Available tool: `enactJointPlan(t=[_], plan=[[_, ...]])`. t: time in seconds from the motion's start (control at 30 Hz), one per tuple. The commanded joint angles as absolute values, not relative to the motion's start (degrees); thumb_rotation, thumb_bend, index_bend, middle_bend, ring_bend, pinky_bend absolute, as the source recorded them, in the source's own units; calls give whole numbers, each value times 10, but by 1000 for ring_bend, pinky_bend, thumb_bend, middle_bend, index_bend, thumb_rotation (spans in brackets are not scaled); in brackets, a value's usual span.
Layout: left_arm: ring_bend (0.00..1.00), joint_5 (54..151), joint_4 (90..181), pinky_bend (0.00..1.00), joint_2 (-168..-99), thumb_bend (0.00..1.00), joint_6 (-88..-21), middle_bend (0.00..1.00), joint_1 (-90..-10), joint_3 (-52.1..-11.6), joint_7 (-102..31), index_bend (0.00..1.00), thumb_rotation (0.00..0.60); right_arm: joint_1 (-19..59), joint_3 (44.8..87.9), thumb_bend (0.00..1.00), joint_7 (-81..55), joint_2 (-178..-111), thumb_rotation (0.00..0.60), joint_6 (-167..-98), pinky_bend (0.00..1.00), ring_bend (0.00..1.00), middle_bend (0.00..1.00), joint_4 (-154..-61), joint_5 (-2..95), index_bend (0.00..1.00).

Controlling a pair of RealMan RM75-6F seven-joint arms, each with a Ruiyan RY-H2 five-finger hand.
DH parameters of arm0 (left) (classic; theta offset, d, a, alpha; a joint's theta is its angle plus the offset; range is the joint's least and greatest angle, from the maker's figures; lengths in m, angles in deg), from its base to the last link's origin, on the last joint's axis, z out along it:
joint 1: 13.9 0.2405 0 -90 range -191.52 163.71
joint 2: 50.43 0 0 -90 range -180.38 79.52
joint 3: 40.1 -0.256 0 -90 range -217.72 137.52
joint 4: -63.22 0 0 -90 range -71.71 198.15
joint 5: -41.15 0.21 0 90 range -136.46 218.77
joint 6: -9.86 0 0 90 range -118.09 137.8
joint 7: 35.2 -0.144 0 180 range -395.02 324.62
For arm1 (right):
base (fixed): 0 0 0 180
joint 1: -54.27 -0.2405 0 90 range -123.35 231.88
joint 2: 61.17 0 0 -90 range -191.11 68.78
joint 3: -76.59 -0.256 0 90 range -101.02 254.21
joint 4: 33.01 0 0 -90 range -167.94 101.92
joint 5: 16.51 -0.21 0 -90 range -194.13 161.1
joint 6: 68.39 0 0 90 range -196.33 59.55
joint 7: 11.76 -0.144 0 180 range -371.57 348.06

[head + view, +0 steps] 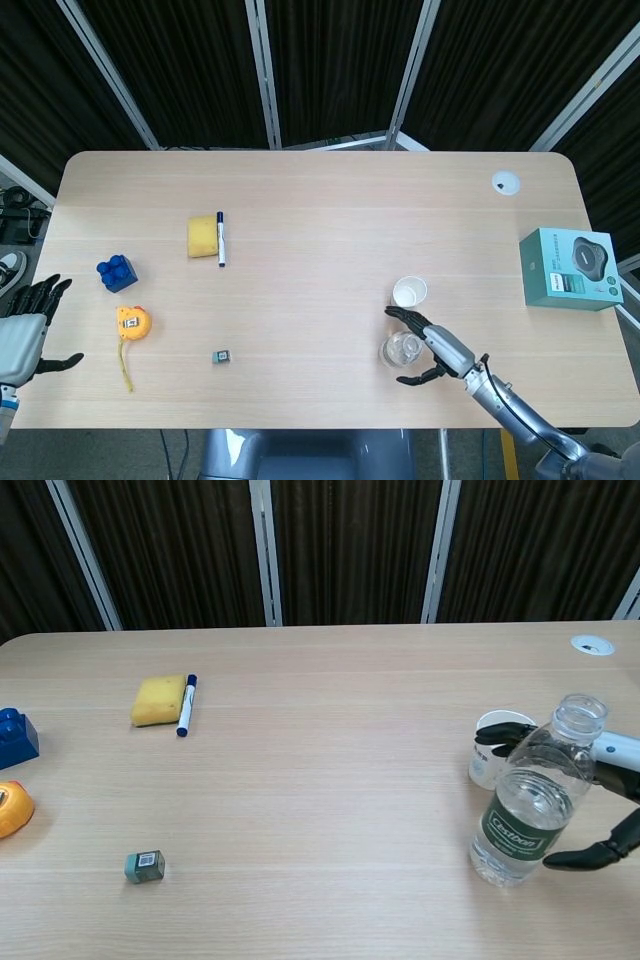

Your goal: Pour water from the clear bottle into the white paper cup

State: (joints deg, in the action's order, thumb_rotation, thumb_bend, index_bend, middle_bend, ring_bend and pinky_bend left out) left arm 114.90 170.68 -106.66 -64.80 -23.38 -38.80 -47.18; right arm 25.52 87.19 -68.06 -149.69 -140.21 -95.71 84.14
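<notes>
The clear bottle (pixel 527 804) stands upright without a cap, partly filled, with a green label. It also shows from above as the bottle (pixel 401 349). The white paper cup (pixel 409 292) stands upright just behind it, seen in the chest view as the cup (pixel 487 762). My right hand (pixel 435 350) reaches in from the right with its fingers (pixel 503 735) spread behind the bottle and its thumb (pixel 588 858) low at the right, not closed on it. My left hand (pixel 27 332) hangs open off the table's left edge.
A teal box (pixel 568 268) lies at the right edge, with a white disc (pixel 506 182) behind it. On the left half lie a yellow sponge (pixel 203 236), a marker (pixel 220 238), a blue block (pixel 117 272), a yellow tape measure (pixel 132 322) and a small green item (pixel 223 356).
</notes>
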Motion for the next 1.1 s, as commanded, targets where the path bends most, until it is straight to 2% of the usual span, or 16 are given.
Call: enactJointPlan(t=[0.03,0.5,0.77,0.93,1.1], plan=[[0,1150,1707,0,-1066,0,-648,0,-233,-388,-470,4,600,258,878,42,-686,-1488,600,-1411,14,0,0,-961,847,0],[0,1165,1712,0,-1062,0,-655,0,-229,-393,-465,4,600,278,888,19,-689,-1458,600,-1435,0,0,0,-943,845,0],[0,1177,1715,0,-1062,0,-657,0,-228,-397,-467,5,600,299,908,0,-689,-1432,600,-1448,0,0,0,-910,851,0],[0,1194,1720,0,-1056,0,-677,0,-220,-397,-455,4,600,326,915,18,-678,-1390,600,-1465,0,0,0,-922,835,0],[0,1221,1716,0,-1056,0,-694,0,-212,-401,-444,3,600,385,887,26,-574,-1337,600,-1503,0,0,0,-972,766,0]])
